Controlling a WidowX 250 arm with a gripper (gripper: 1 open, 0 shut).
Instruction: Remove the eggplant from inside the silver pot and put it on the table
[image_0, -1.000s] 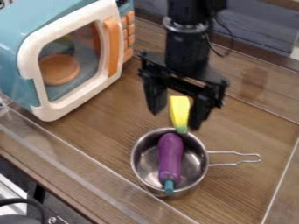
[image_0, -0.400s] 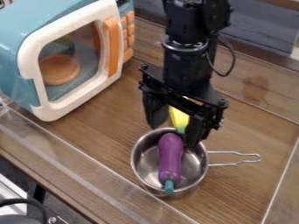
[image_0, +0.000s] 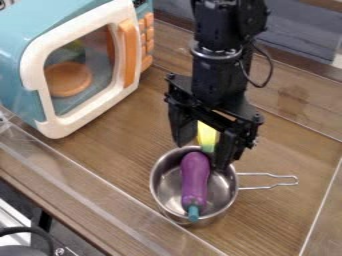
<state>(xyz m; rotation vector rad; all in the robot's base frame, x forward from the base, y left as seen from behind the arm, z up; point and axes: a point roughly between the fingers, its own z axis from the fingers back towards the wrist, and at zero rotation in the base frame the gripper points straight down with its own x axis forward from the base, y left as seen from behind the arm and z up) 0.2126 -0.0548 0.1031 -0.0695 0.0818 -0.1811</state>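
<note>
The purple eggplant (image_0: 195, 178) lies inside the silver pot (image_0: 166, 190), its teal stem cap resting near the front rim. The pot sits on the brown wood-grain table (image_0: 301, 120), wire loop handle (image_0: 270, 181) pointing right. My black gripper (image_0: 210, 143) hangs straight down just above the pot's far rim, open, its two fingers (image_0: 182, 128) spread wide with nothing gripped between them. Its tips stand just above the eggplant's far end, not touching it.
A yellow banana (image_0: 207, 134) lies on the table behind the pot, seen between my fingers. A teal and cream toy microwave (image_0: 67, 60) with an orange door handle stands at the left. The table's clear edge runs along the front left.
The gripper has come down a little toward the pot and rolled slightly about its vertical axis. It stays open. The eggplant and pot have not moved.
</note>
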